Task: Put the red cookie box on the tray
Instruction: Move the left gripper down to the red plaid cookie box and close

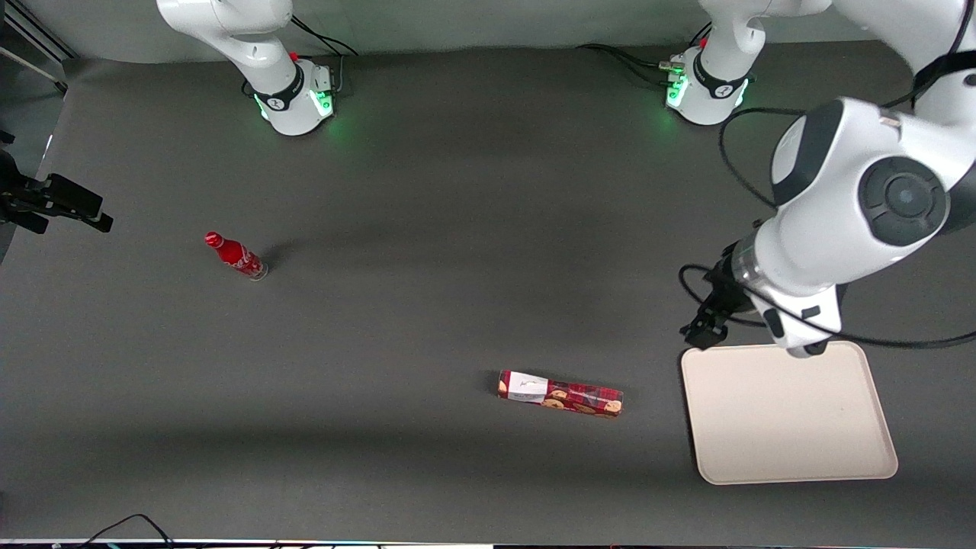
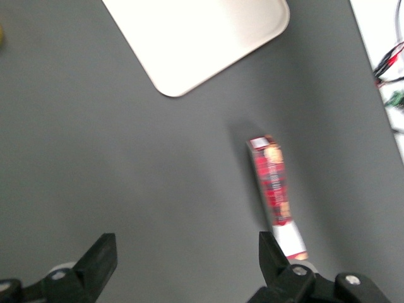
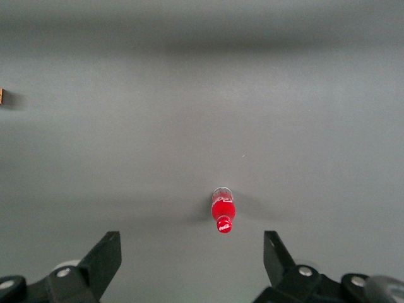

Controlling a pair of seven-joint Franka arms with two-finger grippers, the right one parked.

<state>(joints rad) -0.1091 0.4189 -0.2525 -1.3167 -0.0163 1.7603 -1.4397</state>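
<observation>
Currently hand (image 2: 183, 265) spread wide and empty, hovering near tray (image 1: 789, 415) edge (red cookie box (image 1: 560, 393) flat on desk (image 1: 457, 229), ungrasped).

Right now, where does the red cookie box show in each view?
Front view: red cookie box lies flat on the table, beside the tray.
Left wrist view: box ahead of the open tool.
Right wrist view: not identifiable.
Shared landmark: the tray.
</observation>
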